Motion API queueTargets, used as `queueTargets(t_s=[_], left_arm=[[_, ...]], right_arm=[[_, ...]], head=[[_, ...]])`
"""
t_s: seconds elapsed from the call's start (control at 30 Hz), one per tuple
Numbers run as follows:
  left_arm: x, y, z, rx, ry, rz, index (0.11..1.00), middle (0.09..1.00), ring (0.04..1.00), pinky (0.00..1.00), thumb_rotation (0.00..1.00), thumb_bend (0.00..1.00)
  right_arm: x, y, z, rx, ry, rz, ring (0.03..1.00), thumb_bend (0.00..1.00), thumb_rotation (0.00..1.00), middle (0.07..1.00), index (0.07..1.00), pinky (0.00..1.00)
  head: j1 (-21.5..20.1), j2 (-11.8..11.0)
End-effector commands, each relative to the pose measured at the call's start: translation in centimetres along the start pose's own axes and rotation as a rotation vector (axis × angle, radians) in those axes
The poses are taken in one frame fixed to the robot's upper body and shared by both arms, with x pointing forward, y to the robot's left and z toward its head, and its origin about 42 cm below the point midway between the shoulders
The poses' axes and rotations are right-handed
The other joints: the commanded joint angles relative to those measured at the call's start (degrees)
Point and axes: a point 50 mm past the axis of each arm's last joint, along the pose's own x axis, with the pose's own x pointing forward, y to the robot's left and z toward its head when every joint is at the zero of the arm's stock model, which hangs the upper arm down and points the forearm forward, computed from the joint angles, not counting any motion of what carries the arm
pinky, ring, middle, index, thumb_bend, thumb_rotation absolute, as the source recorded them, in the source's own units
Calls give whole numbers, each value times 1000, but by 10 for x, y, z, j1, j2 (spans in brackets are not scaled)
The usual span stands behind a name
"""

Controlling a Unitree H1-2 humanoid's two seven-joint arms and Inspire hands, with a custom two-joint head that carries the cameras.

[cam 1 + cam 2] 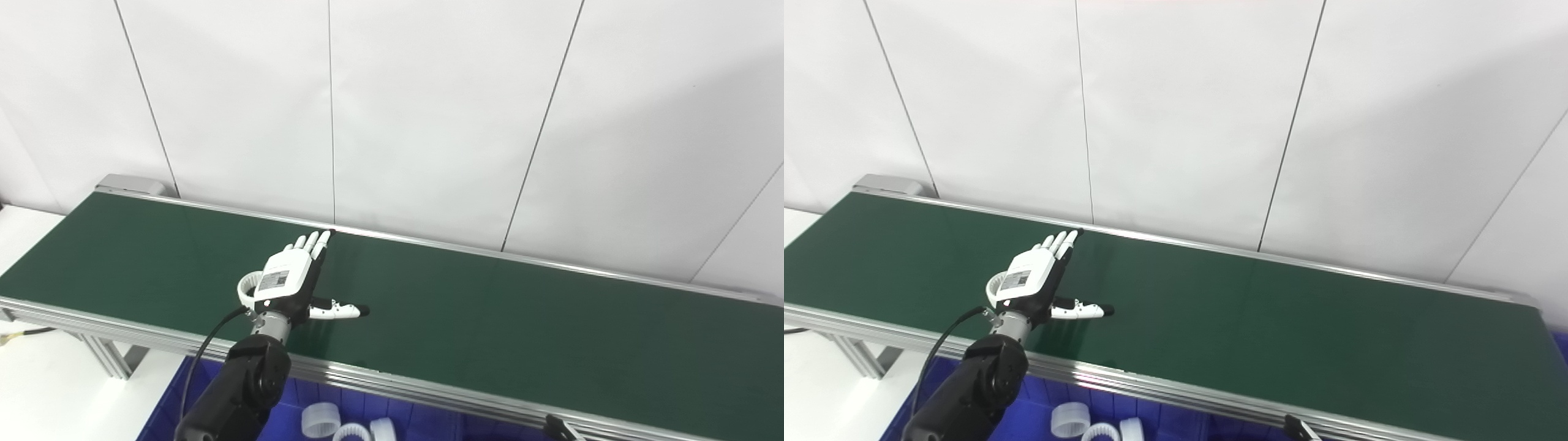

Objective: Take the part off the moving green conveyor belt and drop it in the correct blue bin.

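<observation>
Left eye view: the left hand (288, 275) is held over the green conveyor belt (490, 306), fingers (313, 241) extended and together, thumb (340, 312) spread to the side — open, nothing gripped. A white ring-shaped part (245, 289) is seen on the belt just beside the hand's outer edge, partly hidden behind it; whether the two touch cannot be told. The step in hand is judged to be the approach to the pick. The next move calls for the hand to be brought around the ring and closed on it, with allowance for belt travel. A label with dark print is carried on the back of the hand; it is too small to be read.

Right eye view: the same arrangement is shown. Below the belt's near rail a blue bin (1041, 392) is seen, with white ring parts (1070, 420) already lying in it — judged to be the matching bin. At the bottom edge a small dark tip, possibly the right hand, is seen; its state cannot be told.
</observation>
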Motion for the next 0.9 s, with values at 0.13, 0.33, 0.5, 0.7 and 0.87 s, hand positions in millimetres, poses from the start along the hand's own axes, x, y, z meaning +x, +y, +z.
queueTargets(t_s=[0.13,0.33,0.5,0.7,0.87], left_arm=[[25,24,-1,33,9,80,982,1000,1000,1000,438,819],[29,26,-9,48,54,62,983,1000,1000,1000,400,813],[31,27,-14,55,73,55,982,1000,1000,1000,365,802],[31,28,-19,64,94,49,980,1000,1000,1000,227,758],[29,25,-21,63,129,31,980,1000,1000,1000,158,771]], right_arm=[[4,-3,10,3,-97,-19,834,702,116,880,901,760],[3,-3,10,-1,-95,-22,831,706,130,875,902,758],[2,-4,10,3,-98,-20,836,702,121,880,904,766],[2,-4,10,5,-99,-21,836,704,121,880,902,763],[2,-4,11,-4,-94,-23,830,708,142,876,901,753]], head=[[0,0],[0,2],[0,2],[0,3],[0,3]])
